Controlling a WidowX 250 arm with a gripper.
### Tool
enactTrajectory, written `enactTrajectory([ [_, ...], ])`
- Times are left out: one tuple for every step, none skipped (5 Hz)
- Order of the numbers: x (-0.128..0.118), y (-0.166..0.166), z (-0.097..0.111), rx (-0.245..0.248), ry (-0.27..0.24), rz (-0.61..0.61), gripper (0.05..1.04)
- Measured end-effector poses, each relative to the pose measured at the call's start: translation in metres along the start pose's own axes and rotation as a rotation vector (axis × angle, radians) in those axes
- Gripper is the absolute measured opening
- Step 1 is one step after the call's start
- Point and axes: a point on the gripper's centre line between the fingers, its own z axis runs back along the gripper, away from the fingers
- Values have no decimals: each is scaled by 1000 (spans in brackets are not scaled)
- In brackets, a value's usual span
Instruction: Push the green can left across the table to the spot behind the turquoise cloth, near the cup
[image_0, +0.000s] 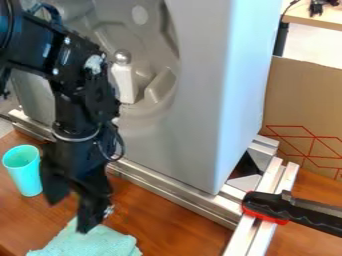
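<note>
The black gripper (69, 212) hangs at the lower left over the wooden surface, its two fingers spread apart with nothing visible between them. Just left of it stands a turquoise cup (27, 175), upright and open at the top; I cannot tell whether they touch. A light teal cloth (97, 243) lies crumpled at the bottom edge, below and slightly right of the fingertips, the lower finger close above its upper edge.
A tall grey moulded panel (194, 115) stands behind the gripper. Metal rails (177, 194) run along its base and down at the right. A black-and-red clamp handle (267, 207) lies across the right rail. Cardboard (304, 107) stands at the far right.
</note>
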Motion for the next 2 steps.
enactTrajectory([
  [-14, 9, 0, 7, 78, -71, 1001],
  [-21, 28, -2, 22, 93, -102, 1001],
])
